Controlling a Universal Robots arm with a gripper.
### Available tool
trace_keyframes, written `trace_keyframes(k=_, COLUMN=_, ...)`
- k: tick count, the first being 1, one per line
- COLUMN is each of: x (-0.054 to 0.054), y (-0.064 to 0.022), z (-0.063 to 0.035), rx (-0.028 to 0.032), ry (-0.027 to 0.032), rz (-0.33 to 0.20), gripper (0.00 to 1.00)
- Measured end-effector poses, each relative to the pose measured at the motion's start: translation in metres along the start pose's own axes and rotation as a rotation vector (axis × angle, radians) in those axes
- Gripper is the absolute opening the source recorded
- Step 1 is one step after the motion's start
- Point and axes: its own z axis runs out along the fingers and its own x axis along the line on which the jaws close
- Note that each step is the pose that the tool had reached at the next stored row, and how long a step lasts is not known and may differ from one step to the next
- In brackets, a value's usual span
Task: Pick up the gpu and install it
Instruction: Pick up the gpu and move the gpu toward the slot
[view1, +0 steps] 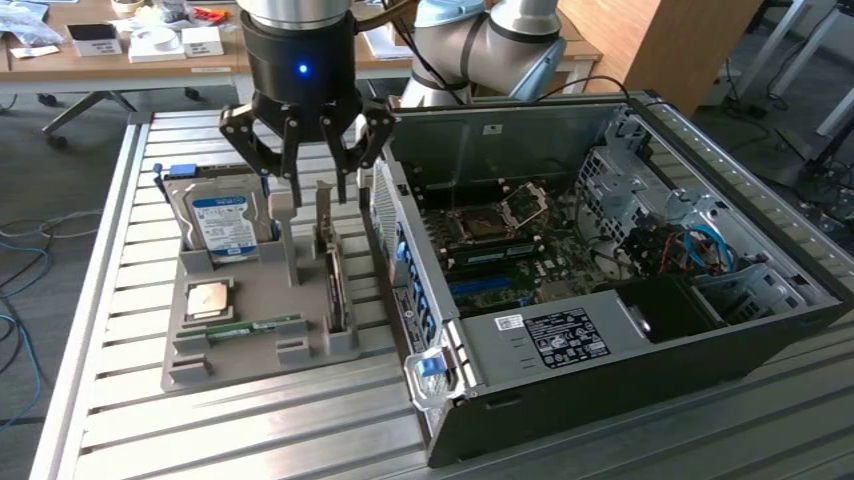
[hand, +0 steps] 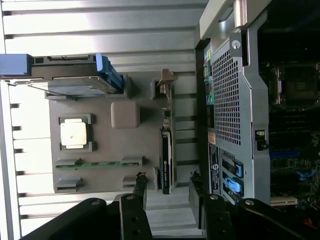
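Gripper held open over the gpu, which is stood on edge in the gray parts tray.

The gpu is seated upright in a slot along the tray's edge nearest the open computer case, with its silver bracket raised at the tray's far end. The gripper's jaws are spread apart and nothing is held between them. In the wrist view the two fingers are seen on either side of the card's thin edge, clear of it. Elsewhere on the tray, a hard drive with a blue-white label is propped in the far corner away from the case, a processor chip is laid flat near the tray's middle, and a green memory stick is set along the tray's near side. The tray is placed just beside the case on a slatted metal table.
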Motion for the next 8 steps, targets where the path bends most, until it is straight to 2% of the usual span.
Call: trace_keyframes(k=8, x=0.0001, y=-0.0002, z=0.0047, rx=-0.0001, ry=0.0000, rz=0.000, gripper=0.47)
